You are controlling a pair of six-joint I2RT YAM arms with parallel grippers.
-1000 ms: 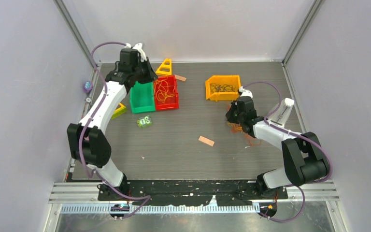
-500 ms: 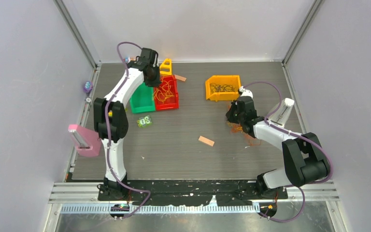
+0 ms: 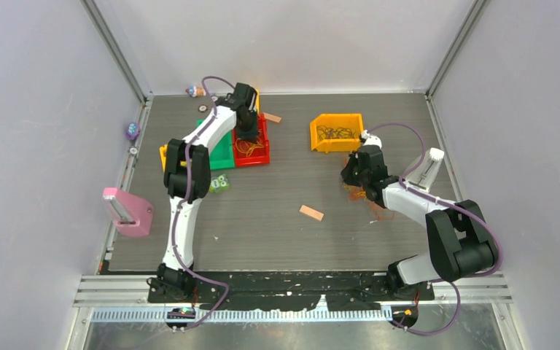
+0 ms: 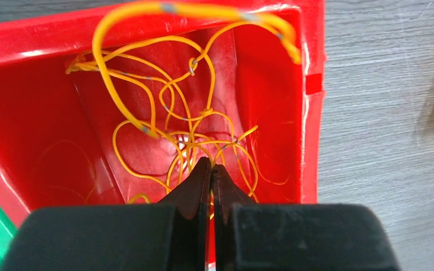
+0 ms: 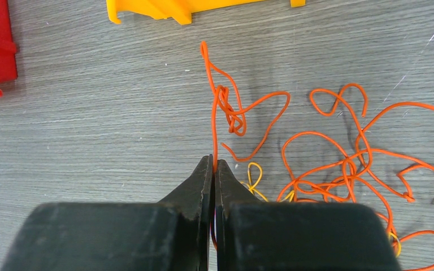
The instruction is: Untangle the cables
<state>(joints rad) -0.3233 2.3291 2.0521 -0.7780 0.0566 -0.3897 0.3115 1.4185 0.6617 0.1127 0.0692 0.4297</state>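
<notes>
Top view: The left arm (image 3: 211, 131) has come down over the last second. Its wrist now hangs over the red bin (image 3: 267, 142), beside the green bin (image 3: 222, 154). The move has uncovered a pink block (image 3: 126, 211) at the left edge of the bench (image 3: 292, 240). The right arm (image 3: 401, 198) has not moved. It sits low over orange strands, just in front of the orange-yellow bin (image 3: 313, 135), which holds a clump of dark cables (image 3: 335, 133). My judgement is that sorting by colour is under way, with the left arm arriving at the yellow lot.

Left wrist view: The left fingers (image 4: 199, 183) are clenched tip to tip above the bin floor. I cannot tell whether a strand is nipped between them. The yellow cables (image 4: 164, 107) are thin, glossy and springy, and they lie in loose overlapping loops. One thicker-looking loop arcs across the top of the view, nearer the lens. The bin is smooth moulded plastic with a shine.

Right wrist view: The right fingers (image 5: 200, 180) are clenched on an orange cable (image 5: 214, 127) that runs straight out from the tips into a small knot. To its right, on the bench, the orange tangle (image 5: 350, 164) sprawls in open curls, with a small yellow loop (image 5: 254, 179) near the fingertips. The bench is matt grey with a wood grain. This heap is not yet untangled.
</notes>
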